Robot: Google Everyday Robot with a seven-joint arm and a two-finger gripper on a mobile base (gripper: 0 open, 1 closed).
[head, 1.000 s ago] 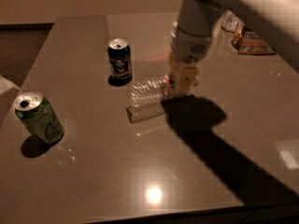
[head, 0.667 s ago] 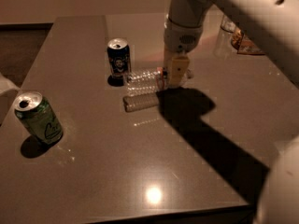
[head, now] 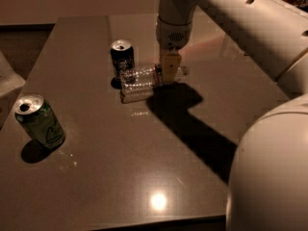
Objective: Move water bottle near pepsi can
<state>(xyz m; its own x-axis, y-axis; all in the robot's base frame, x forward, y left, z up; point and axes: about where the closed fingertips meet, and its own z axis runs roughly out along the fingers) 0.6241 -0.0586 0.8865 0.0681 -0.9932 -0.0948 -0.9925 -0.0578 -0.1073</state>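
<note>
The water bottle (head: 140,76) is clear and ribbed and lies on its side, its white cap (head: 183,71) pointing right. My gripper (head: 168,72) comes down from above and is letting go of the bottle near its neck. The bottle lies on the table, with its reflection on the surface below it. The pepsi can (head: 122,57), dark with a silver top, stands upright just behind the bottle's base, almost touching it.
A green can (head: 40,121) with dark script stands near the table's left edge. The brown glossy table (head: 144,167) stretches toward the front. My white arm (head: 269,28) and body fill the right side. A white object (head: 7,78) sits off the table at left.
My gripper has carried the bottle left and away from the front, so its base now sits next to the pepsi can. The cans have not moved.
</note>
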